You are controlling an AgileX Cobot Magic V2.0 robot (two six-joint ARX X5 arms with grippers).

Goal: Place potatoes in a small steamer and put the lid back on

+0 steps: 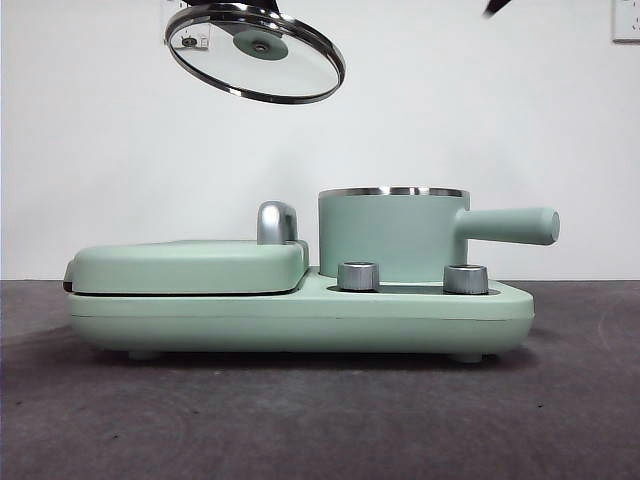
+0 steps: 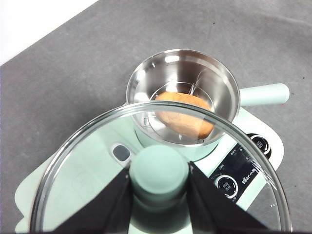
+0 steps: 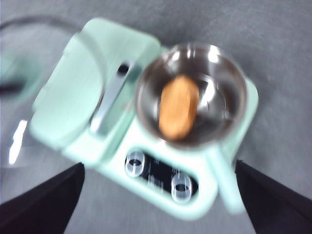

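The small steamer point(image 1: 392, 232) stands on the right of a mint-green cooker, its side handle pointing right. An orange-brown potato point(image 2: 184, 114) lies inside the steel bowl, also seen in the blurred right wrist view as the potato point(image 3: 178, 107) in the steamer point(image 3: 192, 95). The glass lid point(image 1: 255, 50) hangs tilted high above the griddle side, left of the steamer. My left gripper point(image 2: 159, 176) is shut on the lid's mint-green knob point(image 2: 159, 170). High above the cooker, my right gripper point(image 3: 158, 195) is open and holds nothing; only a black tip point(image 1: 497, 7) of it shows at the front view's top edge.
The cooker base point(image 1: 300, 315) rests on a dark grey mat. A flat griddle cover point(image 1: 185, 265) with a chrome handle point(image 1: 276, 222) fills its left half. Two steel dials point(image 1: 358, 276) sit on the front of the base. A white wall stands behind.
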